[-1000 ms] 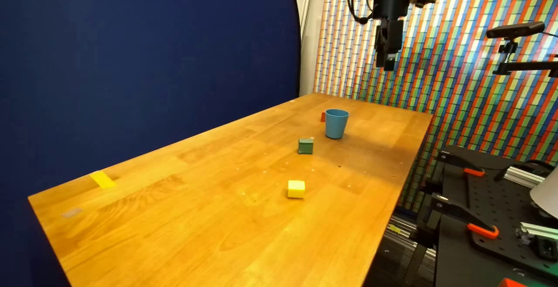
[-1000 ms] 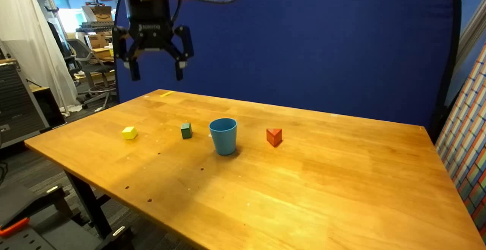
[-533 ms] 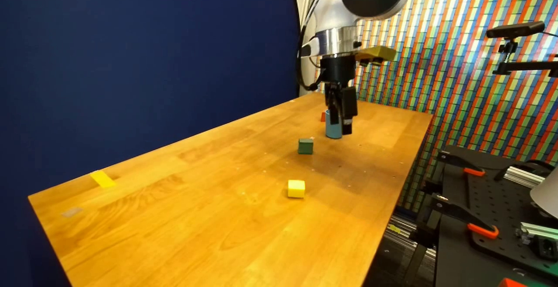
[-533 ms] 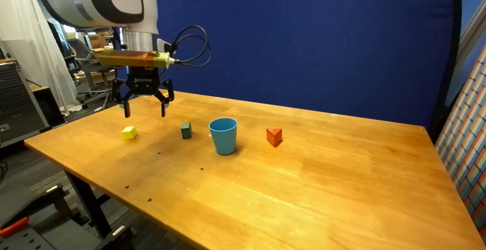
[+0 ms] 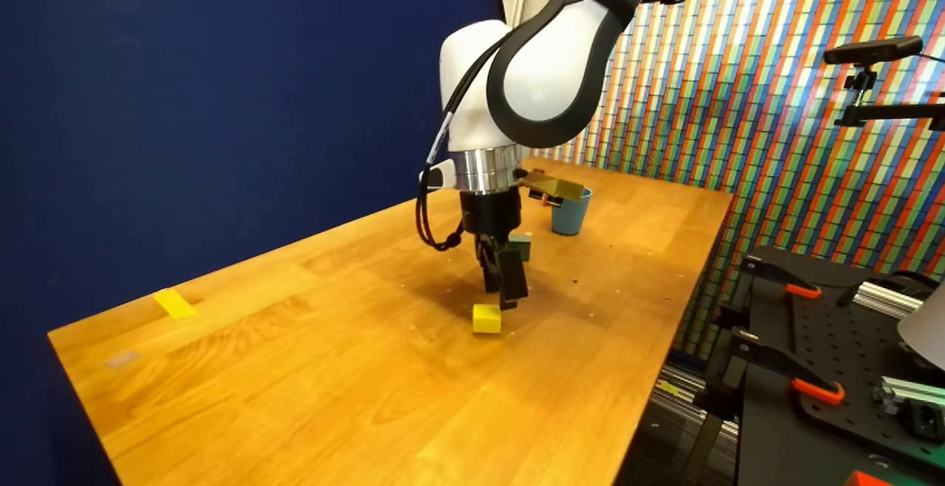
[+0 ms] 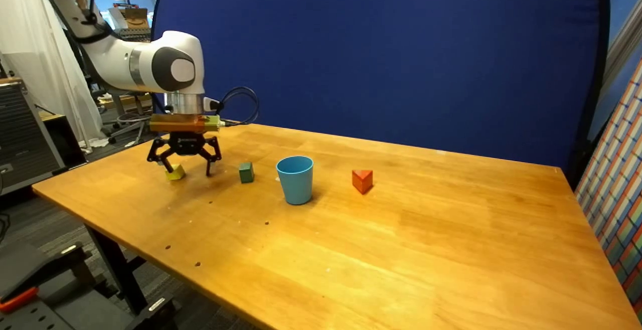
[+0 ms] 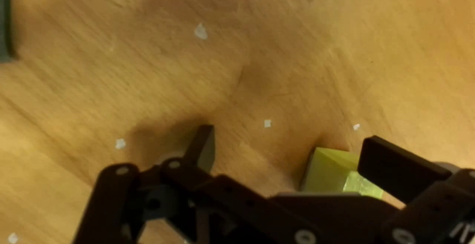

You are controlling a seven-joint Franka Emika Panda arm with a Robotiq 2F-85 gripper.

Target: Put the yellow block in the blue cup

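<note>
We are viewing wide-spread gripper [image 6: 189, 172] holding nothing (yellow block [image 5: 486, 319] lying beside one finger [image 7: 397, 170]), blue cup [image 6: 296, 184] standing apart.

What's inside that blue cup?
Inside the blue cup, an exterior view shows only the upper inner wall. The cup's near side hides the bottom, so anything lying there can't be seen. The yellow block sits outside, on the wooden table.

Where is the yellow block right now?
In an exterior view the yellow block sits on the table at left, with the green block to its right. In the wrist view it shows at lower right, partly hidden by the open end effector.
</note>
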